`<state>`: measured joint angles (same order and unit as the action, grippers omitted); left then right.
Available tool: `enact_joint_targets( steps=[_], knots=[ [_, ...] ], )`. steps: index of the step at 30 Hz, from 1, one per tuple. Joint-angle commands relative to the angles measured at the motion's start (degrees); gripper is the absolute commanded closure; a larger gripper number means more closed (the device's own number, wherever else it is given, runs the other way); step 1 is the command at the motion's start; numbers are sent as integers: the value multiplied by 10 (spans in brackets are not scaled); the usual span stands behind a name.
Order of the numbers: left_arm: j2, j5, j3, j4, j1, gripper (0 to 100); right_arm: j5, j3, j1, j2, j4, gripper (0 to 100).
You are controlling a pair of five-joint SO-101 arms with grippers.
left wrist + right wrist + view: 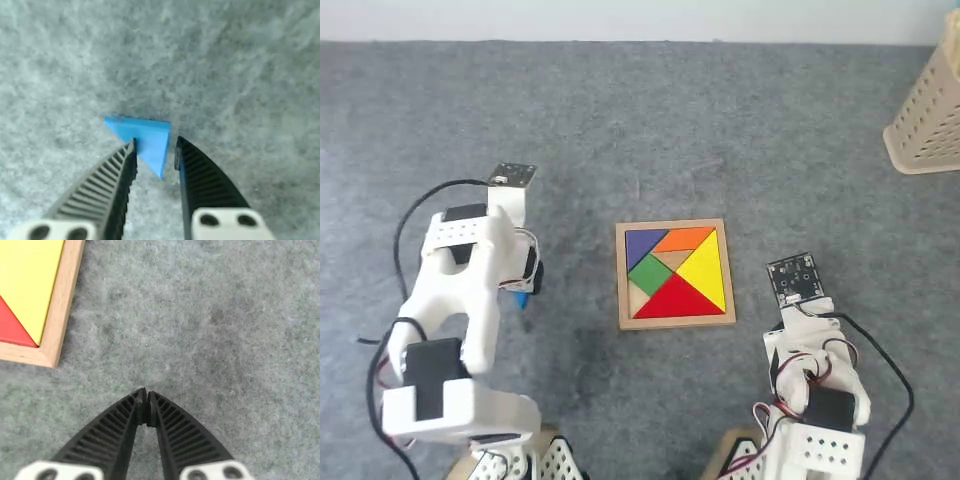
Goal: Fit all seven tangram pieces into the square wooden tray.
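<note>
The square wooden tray lies mid-table and holds blue, orange, green, yellow and red pieces, with bare wood between some of them. A light blue triangle lies on the grey carpet left of the tray, also seen as the blue triangle under the left arm. My left gripper is open, one finger on each side of that triangle; a thin gap shows at one finger. My right gripper is shut on nothing, just off the tray's corner.
A beige perforated container stands at the table's far right edge. Both arm bases sit at the near edge, with black cables looping beside the left arm. Grey carpet covers the table.
</note>
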<state>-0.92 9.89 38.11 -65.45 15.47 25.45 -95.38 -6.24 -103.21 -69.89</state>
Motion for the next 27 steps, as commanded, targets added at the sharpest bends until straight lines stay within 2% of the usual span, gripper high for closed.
enact_joint_targets(
  steps=[1,5,8,11,27],
  knots=[
    [9,-79,-14,15,33,833,6,-11,1,6,-3,991],
    [9,-194,-21,18,43,771,6,-11,1,6,-3,991],
    [8,-289,-21,19,43,771,6,-11,1,6,-3,991],
    [4,-353,-22,20,43,771,6,-11,1,6,-3,991],
    [3,-366,6,23,-8,772,6,-11,1,6,-3,991]
  ],
)
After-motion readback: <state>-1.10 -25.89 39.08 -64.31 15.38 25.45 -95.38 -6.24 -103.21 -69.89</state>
